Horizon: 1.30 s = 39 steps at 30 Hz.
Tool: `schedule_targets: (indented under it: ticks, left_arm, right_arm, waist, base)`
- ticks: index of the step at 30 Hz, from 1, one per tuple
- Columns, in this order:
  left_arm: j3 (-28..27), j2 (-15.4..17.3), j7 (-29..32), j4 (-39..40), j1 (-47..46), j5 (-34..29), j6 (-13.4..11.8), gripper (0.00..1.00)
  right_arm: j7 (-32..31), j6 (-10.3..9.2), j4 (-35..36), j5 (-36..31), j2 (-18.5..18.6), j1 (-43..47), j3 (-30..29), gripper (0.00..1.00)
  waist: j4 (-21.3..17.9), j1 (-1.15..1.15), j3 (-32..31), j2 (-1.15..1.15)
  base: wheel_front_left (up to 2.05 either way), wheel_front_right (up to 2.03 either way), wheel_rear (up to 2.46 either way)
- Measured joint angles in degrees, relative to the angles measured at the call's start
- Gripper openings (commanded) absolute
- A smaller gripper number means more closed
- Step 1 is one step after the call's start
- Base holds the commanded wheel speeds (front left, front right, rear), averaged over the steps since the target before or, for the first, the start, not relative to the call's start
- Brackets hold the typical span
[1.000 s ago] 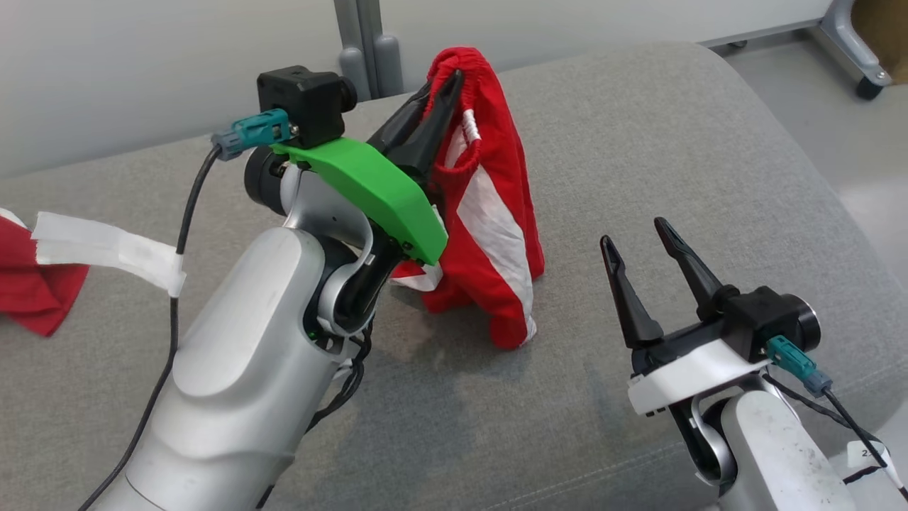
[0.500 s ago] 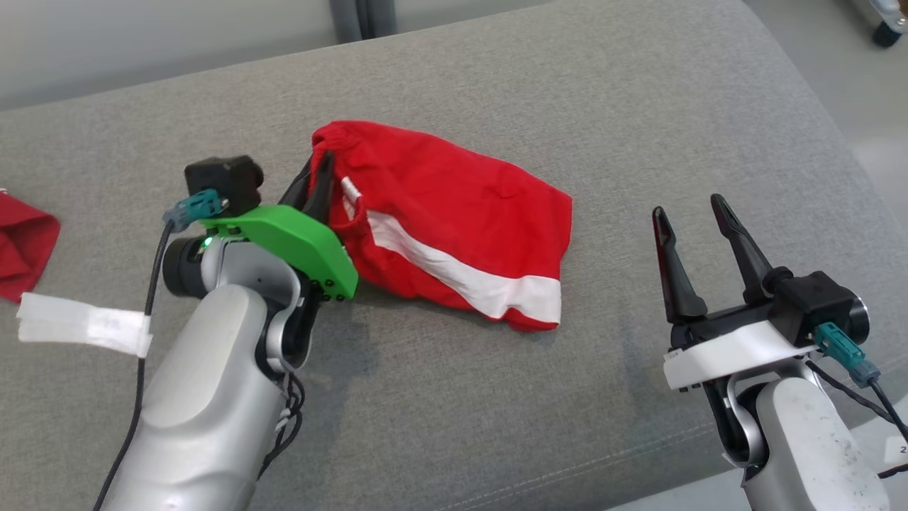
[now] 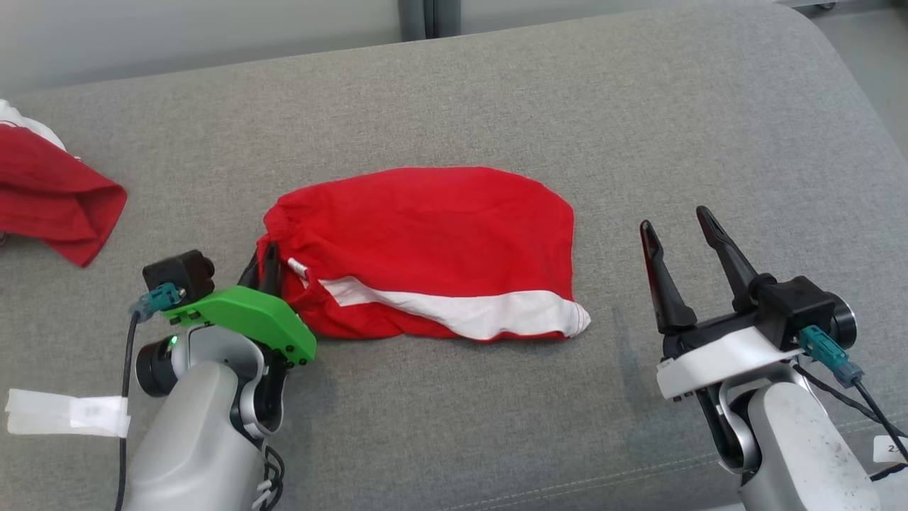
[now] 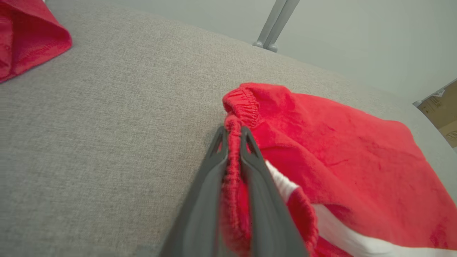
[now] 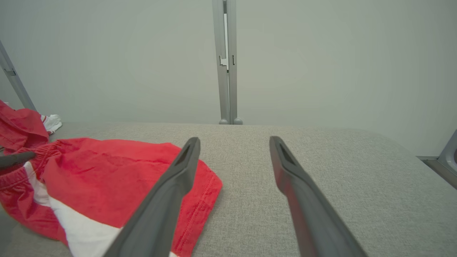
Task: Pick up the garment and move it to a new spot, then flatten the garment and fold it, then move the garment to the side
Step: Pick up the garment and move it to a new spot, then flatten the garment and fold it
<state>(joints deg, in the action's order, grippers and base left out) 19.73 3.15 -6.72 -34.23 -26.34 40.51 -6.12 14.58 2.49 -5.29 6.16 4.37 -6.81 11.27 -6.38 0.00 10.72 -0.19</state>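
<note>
The garment [image 3: 440, 234] is a pair of red shorts with a white stripe, lying spread on the grey cushion [image 3: 539, 92]. Its elastic waistband faces left and its leg hem faces right. My left gripper [image 3: 264, 255] is at the waistband's near left corner, shut on a bunched fold of the elastic. The left wrist view shows the red waistband pinched between the left gripper [image 4: 234, 130] fingertips, with the garment [image 4: 339, 142] spreading away to the right. My right gripper [image 3: 674, 220] hovers open a little right of the hem, holding nothing. The right wrist view has the right gripper [image 5: 234, 140] with the garment [image 5: 107, 167] at its left.
Another red cloth [image 3: 57, 206] lies at the cushion's far left edge and is also visible as the red cloth [image 4: 25, 39]. A white tape tag [image 3: 67, 415] hangs on the left arm's cable. The cushion's right edge [image 3: 862, 121] curves down to the floor; a grey post [image 5: 226, 60] stands behind it.
The garment hung upright from the raised left gripper; it now lies spread flat. The left gripper came down and back toward me, still gripping the waistband. The head camera also shifted.
</note>
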Motion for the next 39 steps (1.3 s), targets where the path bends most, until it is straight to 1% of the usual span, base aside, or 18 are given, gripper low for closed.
schedule_targets:
  ticks: [1, 8, 15, 19, 24, 28, 32, 34, 39]
  left_arm:
    - [-0.1, -0.1, -0.2, -0.4, 0.3, 0.3, 0.0, 1.0]
    - [-0.3, -0.2, -1.5, -2.0, 0.7, 1.5, 0.3, 1.0]
    - [1.5, -0.2, -1.8, -2.0, 0.9, 1.5, 3.6, 1.0]
    - [2.9, 0.1, -1.5, -2.5, 2.6, 1.1, 4.7, 1.0]
    - [4.0, 1.4, -0.6, -4.0, 4.2, 0.6, 5.1, 1.0]
    - [4.1, 1.7, -0.6, -4.3, 4.3, 0.5, 5.6, 1.0]
    - [4.1, 1.7, -0.6, -4.3, 4.3, 0.5, 5.9, 1.0]
    - [4.3, 1.8, -0.6, -4.3, 4.2, 0.3, 6.2, 1.0]
    - [4.8, 1.8, -0.6, -4.3, 3.5, -0.6, 6.6, 1.0]
  right_arm:
    - [0.0, 0.0, -0.2, 0.0, 0.0, 0.0, 0.0, 1.0]
    - [0.0, 0.0, -1.1, 0.0, 0.3, 0.3, -1.0, 1.0]
    - [0.0, 0.0, -1.5, 0.0, 0.5, 0.4, -1.7, 1.0]
    - [0.0, 0.0, -1.8, 0.0, 0.5, 0.8, -1.7, 1.0]
    - [0.0, 0.03, -2.0, 0.0, 0.5, 1.4, -1.6, 1.0]
    - [0.0, 0.52, -2.0, 0.0, 0.4, 1.4, -1.2, 1.0]
    - [0.0, 0.54, -2.0, 0.0, 0.2, 1.4, -0.6, 1.0]
    - [0.0, 1.03, -2.0, 0.0, 0.3, 1.4, -0.4, 1.0]
    - [0.0, 1.04, -2.1, 0.0, 0.2, 1.4, -0.3, 1.0]
  waist:
    - [0.1, 0.0, -0.2, 0.0]
    - [0.7, 0.0, -1.3, 0.0]
    - [1.7, 0.0, -2.1, 0.0]
    - [2.2, 0.0, -2.8, 0.0]
    - [2.3, 0.0, -3.2, 0.0]
    - [2.1, 0.0, -3.2, 0.0]
    - [1.2, 0.0, -2.9, 0.0]
    - [0.7, 0.0, -2.8, 0.0]
    - [-0.5, 0.0, -2.3, 0.0]
  base:
    - [0.0, 0.0, 0.0]
    - [0.0, 0.0, 0.0]
    - [0.0, 0.0, 0.0]
    - [0.0, 0.0, 0.0]
    - [0.0, 0.0, 0.0]
    - [0.0, 0.0, 0.0]
    - [0.0, 0.0, 0.0]
    - [0.0, 0.0, 0.0]
    - [0.0, 0.0, 0.0]
